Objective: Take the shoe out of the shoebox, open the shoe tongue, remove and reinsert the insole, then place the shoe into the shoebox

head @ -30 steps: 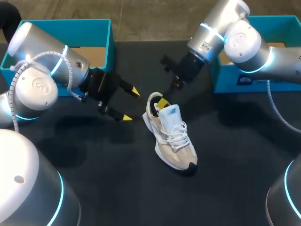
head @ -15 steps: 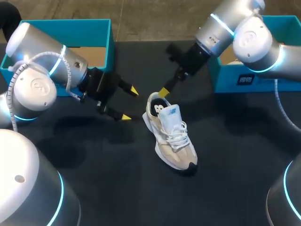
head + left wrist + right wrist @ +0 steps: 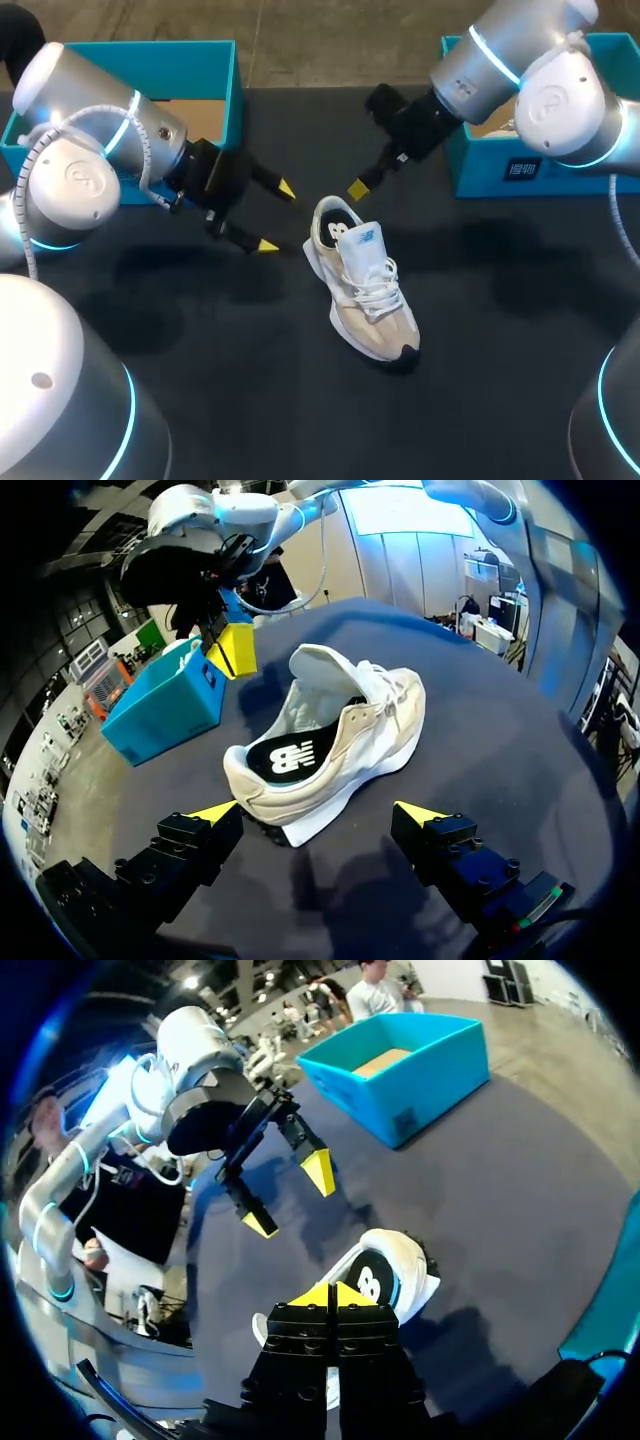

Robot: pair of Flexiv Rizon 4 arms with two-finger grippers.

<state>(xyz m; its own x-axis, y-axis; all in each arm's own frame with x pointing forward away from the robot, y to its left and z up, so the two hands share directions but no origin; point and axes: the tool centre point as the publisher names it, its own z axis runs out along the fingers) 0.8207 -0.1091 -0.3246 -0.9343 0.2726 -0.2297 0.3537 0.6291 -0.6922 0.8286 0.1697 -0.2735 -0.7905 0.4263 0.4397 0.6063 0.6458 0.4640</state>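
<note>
Beside shoe (image 3: 362, 290), left tool (image 3: 276, 217) wide, empty

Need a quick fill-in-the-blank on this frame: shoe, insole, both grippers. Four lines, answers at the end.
1. The shoe stands on the table with its ___ end nearest both grippers.
2. The left gripper has its fingers ___.
3. The right gripper is shut and holds ___.
4. The black insole lies ___ the shoe.

Missing words: heel; open; nothing; inside.
</note>
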